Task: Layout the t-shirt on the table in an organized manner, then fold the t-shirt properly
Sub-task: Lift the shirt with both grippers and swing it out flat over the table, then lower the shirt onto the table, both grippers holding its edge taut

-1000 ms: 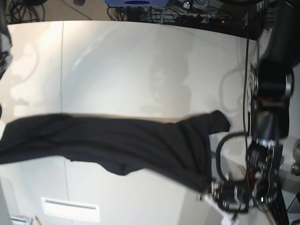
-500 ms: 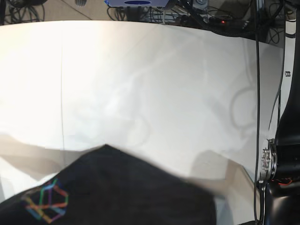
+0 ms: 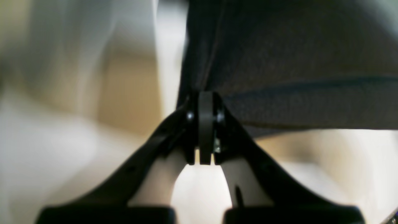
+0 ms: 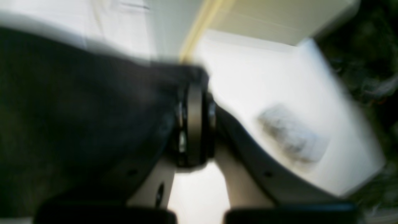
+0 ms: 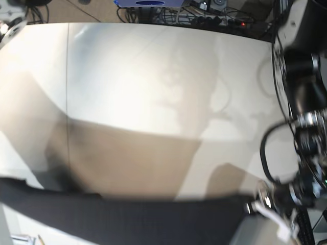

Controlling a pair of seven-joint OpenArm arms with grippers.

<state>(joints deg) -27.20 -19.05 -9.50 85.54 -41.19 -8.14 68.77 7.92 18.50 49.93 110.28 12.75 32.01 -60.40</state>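
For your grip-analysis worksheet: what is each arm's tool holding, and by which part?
Both hold the t-shirt: the left tool pinches a hemmed edge, the right tool another edge; which part is unclear.

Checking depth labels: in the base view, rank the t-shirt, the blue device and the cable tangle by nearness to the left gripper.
1. t-shirt, clamped in the left gripper, near edge.
2. cable tangle, beyond the far edge, right side.
3. blue device, beyond the far edge, further left.

A black t-shirt (image 5: 127, 219) stretches as a taut band across the near edge of the off-white worktop (image 5: 153, 76).
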